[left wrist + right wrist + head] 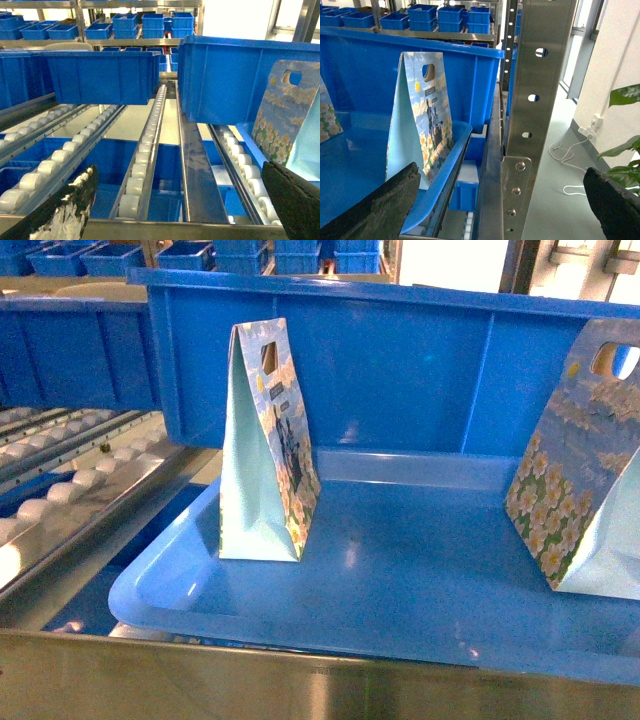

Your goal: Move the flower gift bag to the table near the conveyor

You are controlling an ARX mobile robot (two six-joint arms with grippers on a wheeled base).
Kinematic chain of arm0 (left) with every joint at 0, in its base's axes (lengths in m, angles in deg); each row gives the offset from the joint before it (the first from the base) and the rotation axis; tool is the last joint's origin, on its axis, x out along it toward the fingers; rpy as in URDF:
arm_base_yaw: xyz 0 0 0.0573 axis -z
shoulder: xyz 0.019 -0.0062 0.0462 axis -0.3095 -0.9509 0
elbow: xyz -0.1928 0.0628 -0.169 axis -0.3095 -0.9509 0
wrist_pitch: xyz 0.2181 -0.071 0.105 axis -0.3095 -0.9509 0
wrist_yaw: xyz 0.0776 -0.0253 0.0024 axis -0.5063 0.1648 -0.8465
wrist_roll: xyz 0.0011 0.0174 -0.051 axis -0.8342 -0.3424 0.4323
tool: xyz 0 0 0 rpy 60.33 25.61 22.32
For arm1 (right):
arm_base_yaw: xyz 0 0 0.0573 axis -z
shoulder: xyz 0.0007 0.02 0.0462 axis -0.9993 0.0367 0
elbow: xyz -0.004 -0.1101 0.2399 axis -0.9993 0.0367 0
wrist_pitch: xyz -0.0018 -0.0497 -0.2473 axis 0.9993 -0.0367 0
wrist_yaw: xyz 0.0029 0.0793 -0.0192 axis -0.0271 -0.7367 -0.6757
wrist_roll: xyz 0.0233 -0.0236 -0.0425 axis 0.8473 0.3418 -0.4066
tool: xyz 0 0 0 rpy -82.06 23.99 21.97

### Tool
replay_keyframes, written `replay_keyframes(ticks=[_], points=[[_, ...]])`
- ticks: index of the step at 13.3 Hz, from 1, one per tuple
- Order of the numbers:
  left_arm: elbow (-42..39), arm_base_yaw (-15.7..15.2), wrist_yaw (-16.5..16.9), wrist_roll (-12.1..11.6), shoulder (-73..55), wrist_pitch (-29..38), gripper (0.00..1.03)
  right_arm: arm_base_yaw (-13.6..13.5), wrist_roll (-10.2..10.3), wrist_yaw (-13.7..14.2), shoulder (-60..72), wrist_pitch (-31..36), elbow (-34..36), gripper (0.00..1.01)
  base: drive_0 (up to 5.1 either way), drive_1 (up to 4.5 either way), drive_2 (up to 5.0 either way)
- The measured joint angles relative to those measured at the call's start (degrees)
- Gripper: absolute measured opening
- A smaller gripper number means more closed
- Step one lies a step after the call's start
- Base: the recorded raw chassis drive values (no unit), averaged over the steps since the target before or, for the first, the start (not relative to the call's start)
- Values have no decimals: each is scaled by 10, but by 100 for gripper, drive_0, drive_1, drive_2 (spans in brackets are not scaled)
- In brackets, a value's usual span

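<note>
Standing upright in the blue bin, the left flower gift bag looks light and crushable; pinch near its handle hole. Both grippers gape wide, empty.

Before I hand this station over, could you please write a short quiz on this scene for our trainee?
1. True or false: the left flower gift bag lies flat in the blue bin.
2. Choose one: the right flower gift bag is A) standing in that same bin, B) on the white rollers, C) held by an arm.
3. Fill in: the left tool and the right tool are both ___ and hold nothing.

Key: 1 false, it stands upright; 2 A; 3 open.
</note>
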Motion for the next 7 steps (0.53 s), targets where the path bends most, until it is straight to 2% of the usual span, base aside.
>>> replay_keyframes(ticks=[6,7], points=[[0,0,0,0,0,0,98,0,0,0,0,0,0,98,0,0,0],[0,0,1,0,-4,6,98,-18,-1,17,6,21,0,98,0,0,0]])
